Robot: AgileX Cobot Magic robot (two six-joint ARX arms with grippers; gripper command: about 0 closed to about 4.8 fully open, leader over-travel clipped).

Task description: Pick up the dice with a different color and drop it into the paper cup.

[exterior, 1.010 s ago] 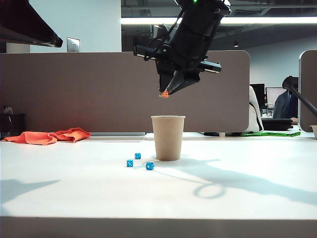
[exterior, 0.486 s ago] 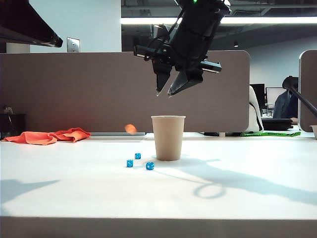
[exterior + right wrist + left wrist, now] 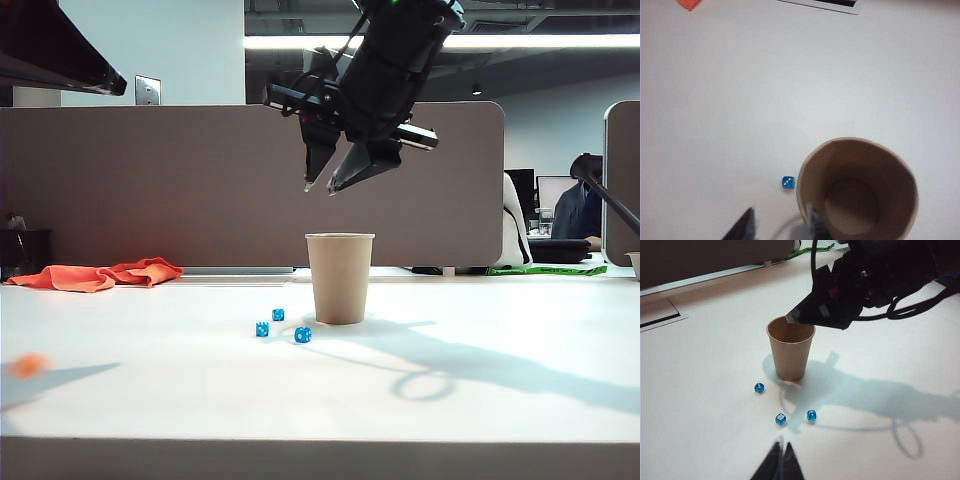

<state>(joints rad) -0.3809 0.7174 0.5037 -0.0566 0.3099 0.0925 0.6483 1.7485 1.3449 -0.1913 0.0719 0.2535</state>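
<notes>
The wide white table (image 3: pixel 500 400) carries everything, with a crumpled orange cloth (image 3: pixel 100 273) lying at its back left, well apart from the work. The right gripper (image 3: pixel 321 187) hangs high over the plain tan-brown paper cup (image 3: pixel 339 280), tips pointing down and jaws spread with nothing between them. That is where a drop would be made from, though the tips sit over the cup's left rim rather than its centre. The cup stands upright near the middle of the table, mouth open to the gripper above. From the right wrist view its bare round bottom shows, so I judge it empty. Three small translucent blue dice (image 3: pixel 302 335) lie loose just beside the cup's foot; they are not wanted and nothing touches them.

The left gripper (image 3: pixel 782 452) sits high and well to the left of the cup, its two dark fingers drawn together at the tips, gripping nothing, clear of the other arm.

The tiny orange die (image 3: pixel 28 365) shows only as a soft orange smear at the far left of the exterior view, low over the table and well apart from the cup. It is too blurred to show pips or edges, or to tell whether it touches the surface. It is in neither wrist view. As things lie, the drop looks to have missed and the die would need fetching again.

The right gripper's fingers are cut off at the edge of its own wrist view
</notes>
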